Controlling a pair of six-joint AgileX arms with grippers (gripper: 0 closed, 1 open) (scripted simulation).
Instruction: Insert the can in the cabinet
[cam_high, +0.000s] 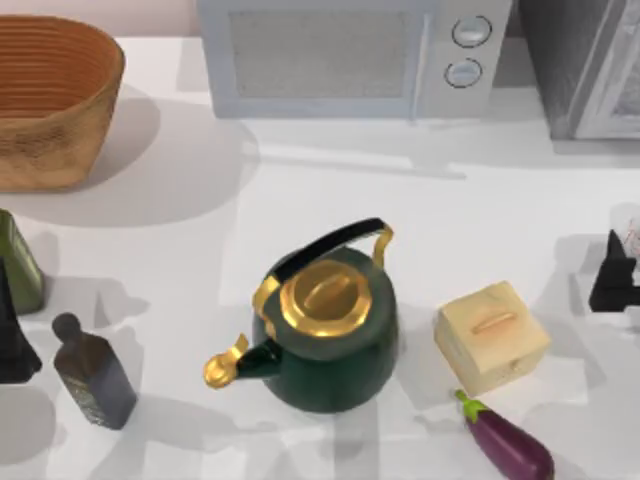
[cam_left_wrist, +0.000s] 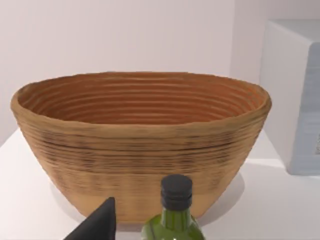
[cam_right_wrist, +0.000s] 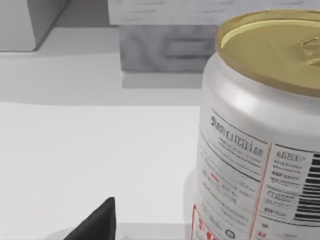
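Note:
The can (cam_high: 628, 226) stands at the table's right edge, pale silver with a gold lid and red and black print. It is large and close in the right wrist view (cam_right_wrist: 255, 140). My right gripper (cam_high: 612, 275) is just in front of the can and open, and one dark finger (cam_right_wrist: 97, 220) is apart from the can. The cabinet (cam_high: 585, 60), grey and mottled with a pale framed door, stands at the back right behind the can (cam_right_wrist: 167, 47). My left gripper (cam_high: 10, 335) is parked at the left edge, open, beside a green bottle (cam_high: 18, 262).
A white microwave (cam_high: 350, 55) sits at the back centre and a woven basket (cam_high: 50, 100) at the back left. A green and gold kettle (cam_high: 325, 335) fills the middle. A tan box (cam_high: 490, 335), an eggplant (cam_high: 508, 440) and a dark bottle (cam_high: 95, 372) stand nearer the front.

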